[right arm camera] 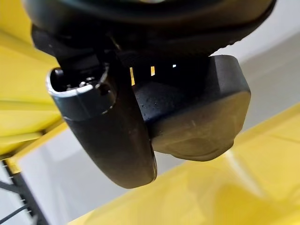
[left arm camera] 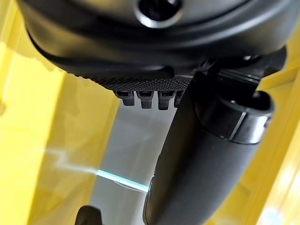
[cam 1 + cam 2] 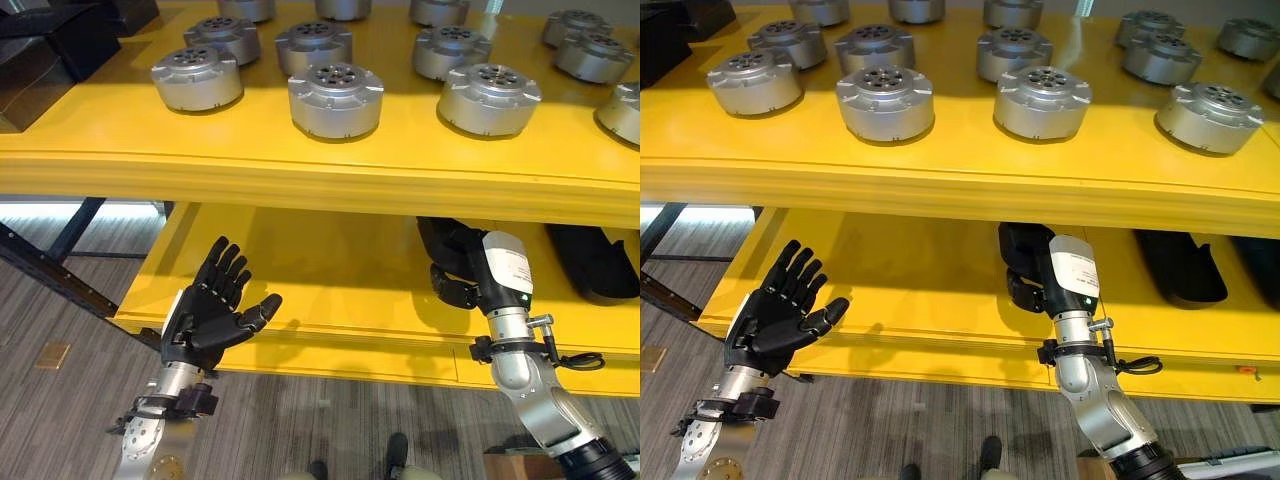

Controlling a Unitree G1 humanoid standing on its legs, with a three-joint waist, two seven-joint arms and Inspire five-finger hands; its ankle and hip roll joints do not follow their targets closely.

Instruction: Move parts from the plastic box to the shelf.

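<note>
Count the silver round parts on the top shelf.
14 parts, all on the top shelf: four in front, four behind them, four at the back, two far right. Others may be cut off.

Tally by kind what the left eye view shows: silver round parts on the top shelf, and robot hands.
Silver round parts: 12
Hands: 2 (left hand, right hand)
Total: 14
</note>
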